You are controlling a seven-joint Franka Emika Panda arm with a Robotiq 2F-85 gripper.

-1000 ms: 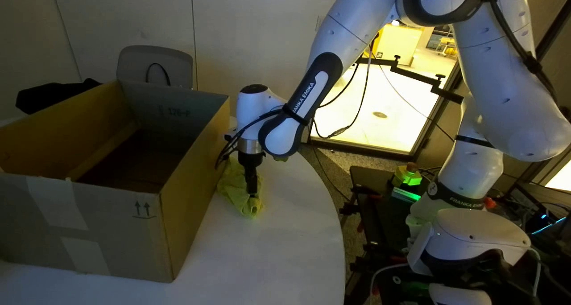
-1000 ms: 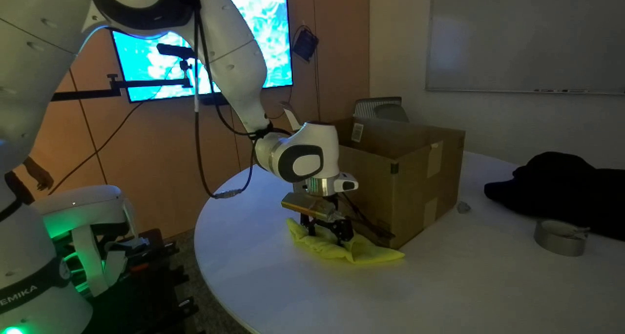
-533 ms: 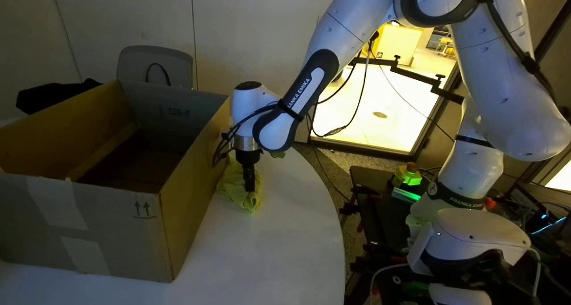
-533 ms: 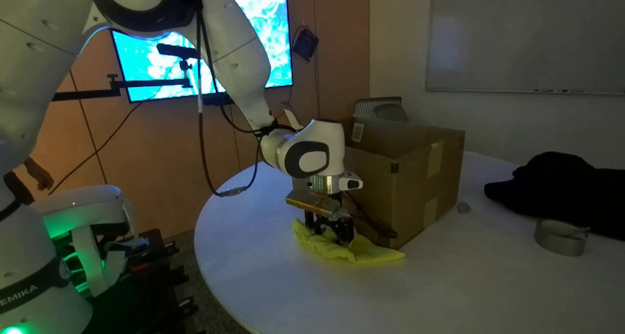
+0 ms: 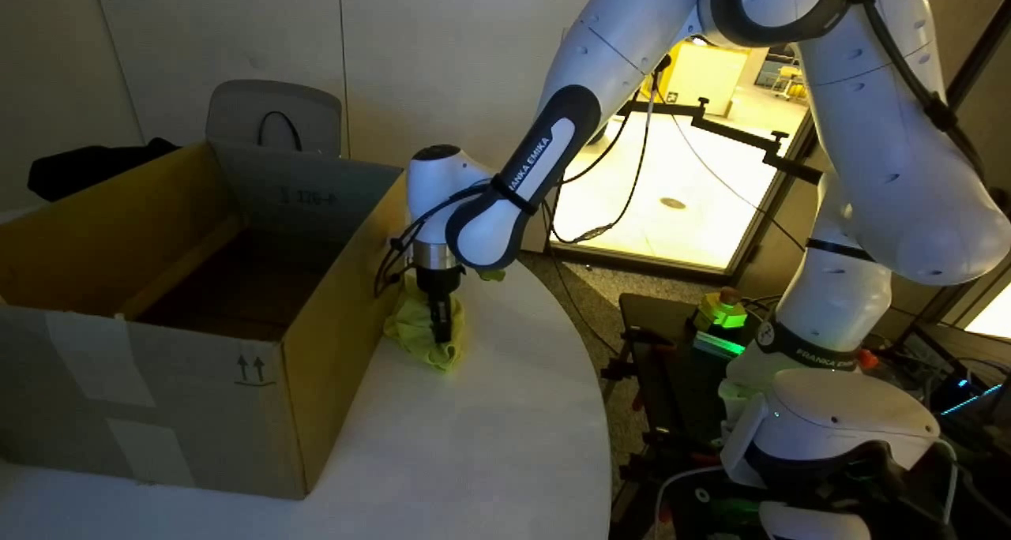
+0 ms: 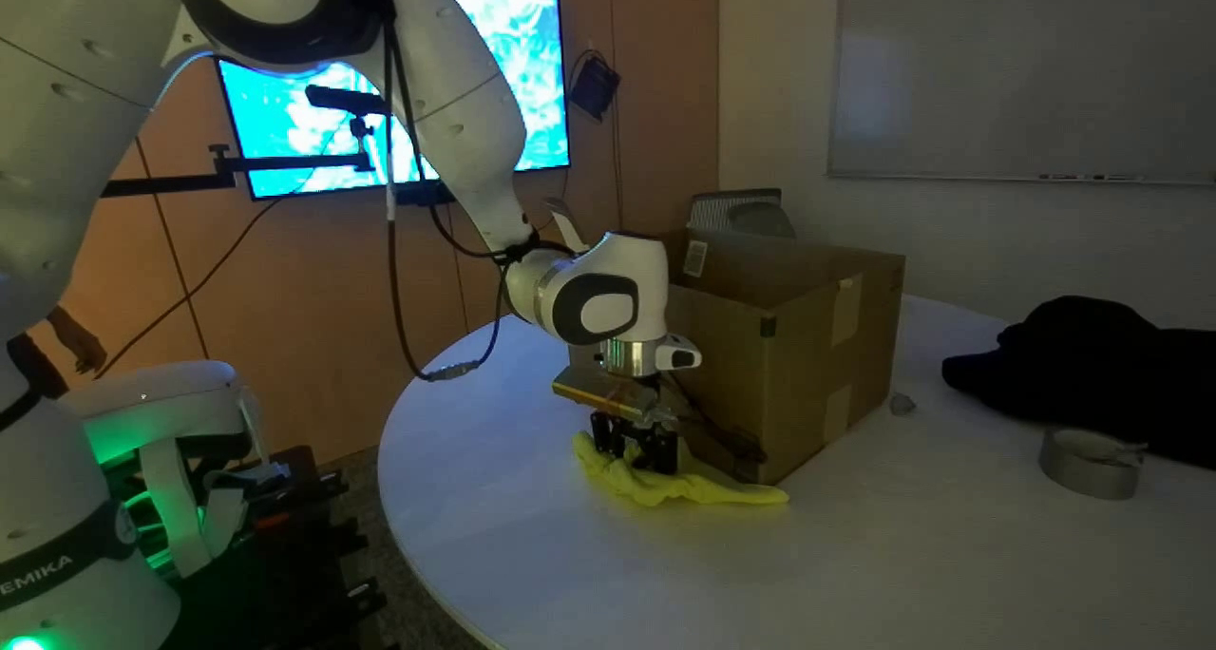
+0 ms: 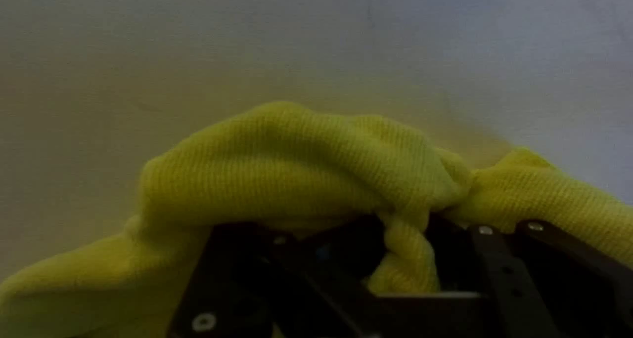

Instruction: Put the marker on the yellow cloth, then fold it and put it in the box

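The cloth (image 6: 665, 489) has bunched up and one end of it has drawn inward over the last second, while the pincer (image 5: 441, 336) has come nearly together, nipping a fold of it, as the wrist view shows. The rest lies crumpled on the surface (image 6: 855, 564), just beside the box (image 5: 229, 437) and outside it; whether the two touch, I cannot tell. Farther out on the surface, in an exterior view, are a tape roll (image 6: 1089, 469) and a black bundle (image 6: 1083, 370), with a chair (image 6: 717, 210) behind the box.
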